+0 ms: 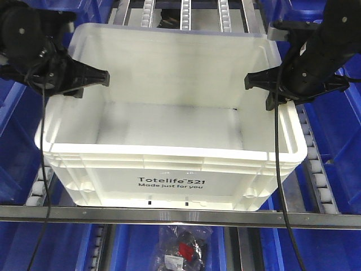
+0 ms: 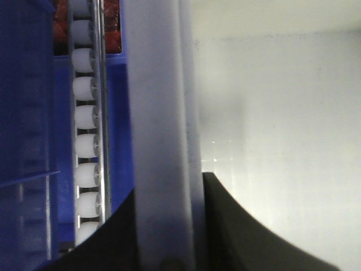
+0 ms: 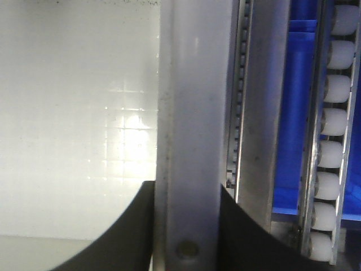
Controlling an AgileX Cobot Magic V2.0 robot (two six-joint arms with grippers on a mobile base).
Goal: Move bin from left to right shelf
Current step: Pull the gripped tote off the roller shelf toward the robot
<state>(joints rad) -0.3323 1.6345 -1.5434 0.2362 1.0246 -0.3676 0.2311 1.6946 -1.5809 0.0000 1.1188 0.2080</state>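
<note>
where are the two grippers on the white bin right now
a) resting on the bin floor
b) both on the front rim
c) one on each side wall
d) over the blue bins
c: the left gripper straddles the left wall of the bin and the right gripper the right wall, as each wrist view shows.

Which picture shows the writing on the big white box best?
The front-facing view: the black writing on the front wall of the white bin reads clearly there. Both wrist views sit close at its side walls and show rim and white inside, no writing.
</note>
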